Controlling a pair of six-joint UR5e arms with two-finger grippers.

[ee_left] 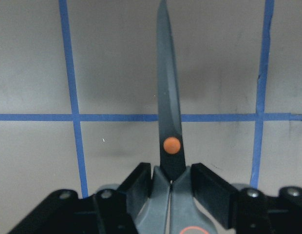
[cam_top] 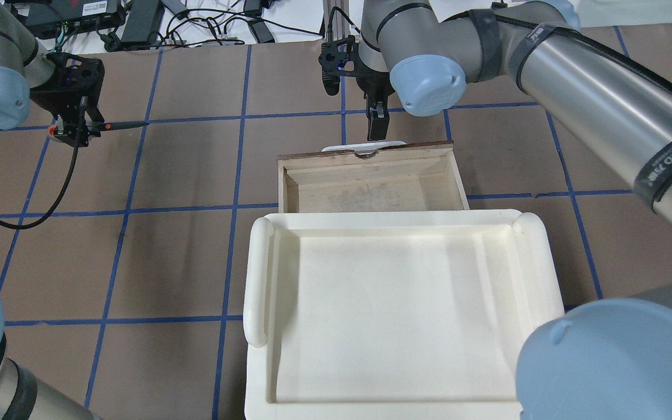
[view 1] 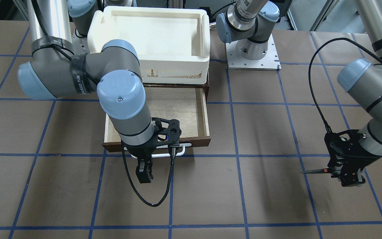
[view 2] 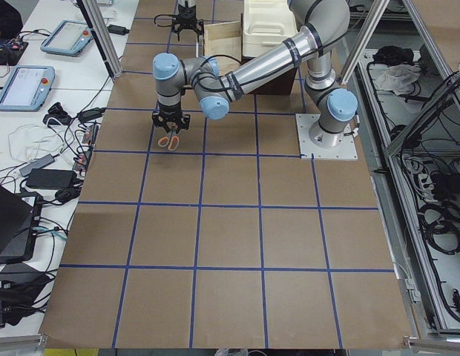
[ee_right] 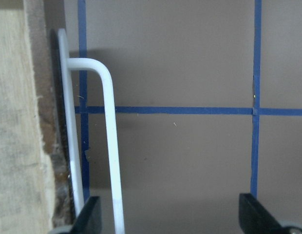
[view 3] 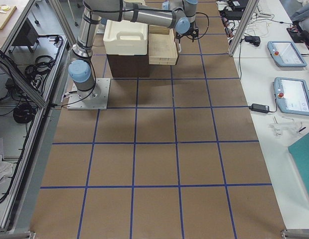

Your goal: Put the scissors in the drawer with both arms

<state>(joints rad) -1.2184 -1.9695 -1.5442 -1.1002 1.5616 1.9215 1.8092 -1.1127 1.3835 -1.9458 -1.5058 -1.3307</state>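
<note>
The scissors (ee_left: 166,97) are clamped between the fingers (ee_left: 141,181) of the left gripper (ee_left: 173,181), pinched just behind the orange pivot. The shut blades point straight out beyond the fingertips, well apart from the drawer (view 1: 206,113), which stands open. The right gripper (ee_right: 170,219) has its fingers (ee_right: 90,217) spread, with the white handle (ee_right: 109,146) just inside one of them (contact cannot be told). For the carry, a firm pinch is needed. The blades should be brought over the rim before any lowering, and the fingers parted only once the scissors are low inside.
</note>
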